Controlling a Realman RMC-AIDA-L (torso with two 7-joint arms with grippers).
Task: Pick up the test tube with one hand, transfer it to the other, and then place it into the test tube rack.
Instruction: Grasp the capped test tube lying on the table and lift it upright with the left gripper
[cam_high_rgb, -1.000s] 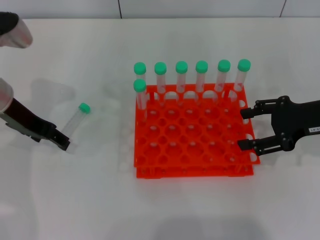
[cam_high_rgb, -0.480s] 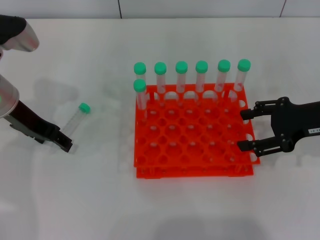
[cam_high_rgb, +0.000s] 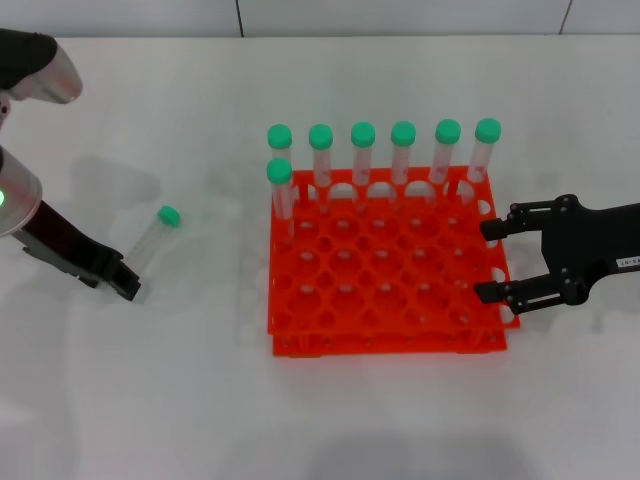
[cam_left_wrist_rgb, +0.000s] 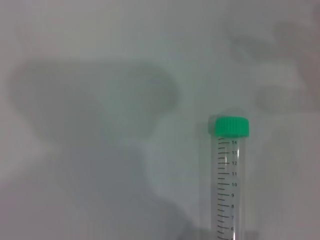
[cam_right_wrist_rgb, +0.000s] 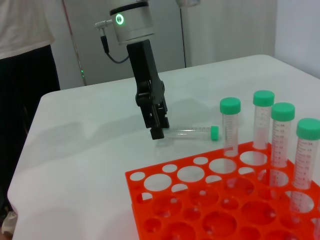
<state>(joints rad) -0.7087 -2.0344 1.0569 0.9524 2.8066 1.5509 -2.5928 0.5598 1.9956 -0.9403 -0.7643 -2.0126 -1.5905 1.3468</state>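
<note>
Clear capped test tube (cam_high_rgb: 153, 237) lying flat; left gripper (cam_high_rgb: 125, 283) jaws unclear; right gripper (cam_high_rgb: 492, 260) jaws wide, empty.

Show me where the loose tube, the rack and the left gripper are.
tube (cam_high_rgb: 152, 238), head view, on its clear body.
rack (cam_high_rgb: 385, 335), head view, on its near orange edge.
left gripper (cam_high_rgb: 125, 284), head view, at its black fingertips, beside the tube's closed end.

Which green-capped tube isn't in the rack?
The test tube lying flat on the table beside the left gripper; the other seven stand upright in the test tube rack.
</note>
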